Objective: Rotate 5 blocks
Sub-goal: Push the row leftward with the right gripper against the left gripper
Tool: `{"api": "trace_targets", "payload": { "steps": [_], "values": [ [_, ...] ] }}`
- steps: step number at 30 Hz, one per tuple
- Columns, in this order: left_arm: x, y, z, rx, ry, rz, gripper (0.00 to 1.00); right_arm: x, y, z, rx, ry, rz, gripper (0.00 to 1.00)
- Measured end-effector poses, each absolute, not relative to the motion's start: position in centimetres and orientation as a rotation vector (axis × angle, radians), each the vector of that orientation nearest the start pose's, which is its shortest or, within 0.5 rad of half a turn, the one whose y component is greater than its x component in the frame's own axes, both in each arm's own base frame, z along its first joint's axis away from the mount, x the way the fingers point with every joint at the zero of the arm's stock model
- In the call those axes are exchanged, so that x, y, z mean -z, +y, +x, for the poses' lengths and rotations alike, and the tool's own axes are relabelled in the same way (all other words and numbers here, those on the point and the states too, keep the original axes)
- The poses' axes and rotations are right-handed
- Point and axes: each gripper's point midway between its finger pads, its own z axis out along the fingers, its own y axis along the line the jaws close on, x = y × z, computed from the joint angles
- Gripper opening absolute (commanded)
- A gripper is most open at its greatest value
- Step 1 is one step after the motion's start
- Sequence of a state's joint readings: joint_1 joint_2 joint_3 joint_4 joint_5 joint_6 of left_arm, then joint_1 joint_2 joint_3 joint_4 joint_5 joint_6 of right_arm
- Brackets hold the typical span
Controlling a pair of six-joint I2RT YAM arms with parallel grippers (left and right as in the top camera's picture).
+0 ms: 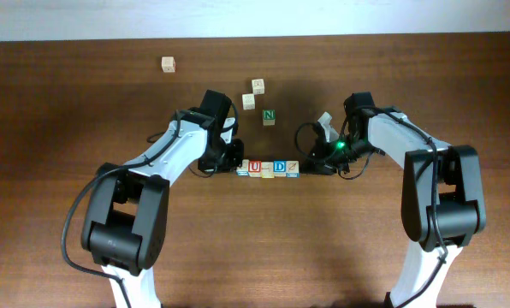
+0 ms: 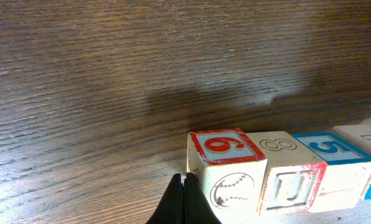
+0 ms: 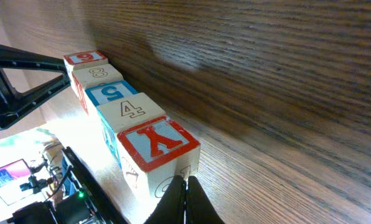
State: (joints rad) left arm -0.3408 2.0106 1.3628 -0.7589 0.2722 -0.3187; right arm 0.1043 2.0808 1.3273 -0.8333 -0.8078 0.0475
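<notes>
Five blocks lie in a tight row near the table's middle, with the red U block and the blue D block among them. My left gripper is shut and empty at the row's left end. In the left wrist view its tips touch the end block, which has a baseball on top and a red 6 on its side. My right gripper is shut and empty at the right end. In the right wrist view its tips press the red-sided end block.
Behind the row stand a green N cube and two pale cubes. Another pale cube sits at the far left back. Both arms reach in from the front edge of the wooden table.
</notes>
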Motion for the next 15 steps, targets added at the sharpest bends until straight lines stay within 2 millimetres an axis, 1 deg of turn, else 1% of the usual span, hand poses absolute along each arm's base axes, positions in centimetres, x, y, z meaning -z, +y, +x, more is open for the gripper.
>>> {"api": "trace_targets", "payload": {
  "steps": [7,15],
  "values": [
    [-1.6,-17.7,36.5,0.465,3.037,0.065,0.0,-3.0,16.4,35.2,-1.268,2.954,-0.083,0.05],
    [-1.2,-16.6,36.6,0.398,3.042,0.042,0.0,-4.0,17.8,35.9,-1.249,2.934,-0.155,0.04]
  ]
}}
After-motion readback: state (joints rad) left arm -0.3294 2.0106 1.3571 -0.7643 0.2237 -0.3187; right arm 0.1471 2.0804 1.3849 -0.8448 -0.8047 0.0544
